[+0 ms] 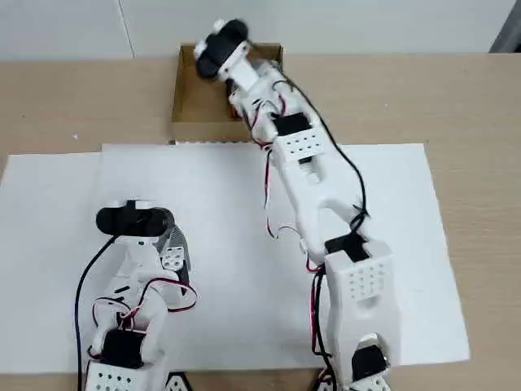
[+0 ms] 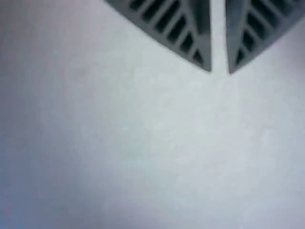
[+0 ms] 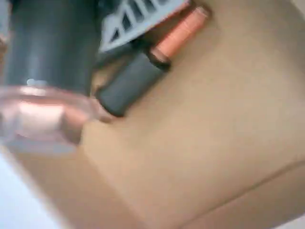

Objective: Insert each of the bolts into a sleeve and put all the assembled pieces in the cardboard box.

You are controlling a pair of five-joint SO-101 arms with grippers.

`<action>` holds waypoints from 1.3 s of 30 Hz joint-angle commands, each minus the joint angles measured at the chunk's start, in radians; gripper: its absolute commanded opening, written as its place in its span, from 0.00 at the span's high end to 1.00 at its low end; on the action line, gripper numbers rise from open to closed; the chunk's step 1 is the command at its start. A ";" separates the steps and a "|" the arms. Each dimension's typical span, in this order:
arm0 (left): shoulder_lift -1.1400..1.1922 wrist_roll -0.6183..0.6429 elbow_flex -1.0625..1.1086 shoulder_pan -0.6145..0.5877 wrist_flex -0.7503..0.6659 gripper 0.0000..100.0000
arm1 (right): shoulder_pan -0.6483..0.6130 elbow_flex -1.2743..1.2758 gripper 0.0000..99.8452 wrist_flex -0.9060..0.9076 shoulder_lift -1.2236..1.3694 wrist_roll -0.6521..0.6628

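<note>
The cardboard box (image 1: pixel 186 98) stands at the table's far edge. My right arm stretches into it, and my right gripper (image 1: pixel 234 98) hangs low over the box floor (image 3: pixel 214 133). One ribbed grey finger (image 3: pixel 143 19) shows, with no second finger across from it, but the gripper is closed around a big dark cylinder. An assembled piece, a dark grey sleeve (image 3: pixel 126 86) with an orange bolt (image 3: pixel 181 31) sticking out, lies along that finger. The blurred dark cylinder (image 3: pixel 47 43) with a clear pinkish end is close to the camera. My left gripper (image 2: pixel 220 70) rests shut over white paper, holding nothing.
White paper (image 1: pixel 228 244) covers the near half of the wooden table (image 1: pixel 456 98). The left arm (image 1: pixel 134 269) sits folded at the front left. The right arm's body crosses the paper from the front right up to the box.
</note>
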 commanded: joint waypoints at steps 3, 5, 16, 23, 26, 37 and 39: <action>-0.012 -0.005 -0.004 -0.006 0.005 0.99 | -0.044 -0.083 0.97 -0.028 0.025 0.120; -0.012 -0.005 -0.004 -0.006 0.005 0.99 | -0.058 -0.083 0.91 -0.028 0.039 0.135; -0.012 -0.005 -0.004 -0.006 0.005 0.99 | -0.077 -0.083 0.85 -0.033 0.064 0.135; -0.012 -0.005 -0.004 -0.006 0.005 0.99 | -0.077 -0.118 0.86 -0.027 0.061 0.135; -0.012 -0.005 -0.004 -0.006 0.005 0.99 | -0.077 -0.130 0.86 -0.007 0.031 0.135; -0.012 -0.005 -0.004 -0.006 0.005 0.99 | -0.067 -0.130 1.00 0.223 -0.200 0.133; -0.012 -0.005 -0.004 -0.006 0.005 0.99 | -0.065 -0.130 1.00 0.266 -0.245 0.133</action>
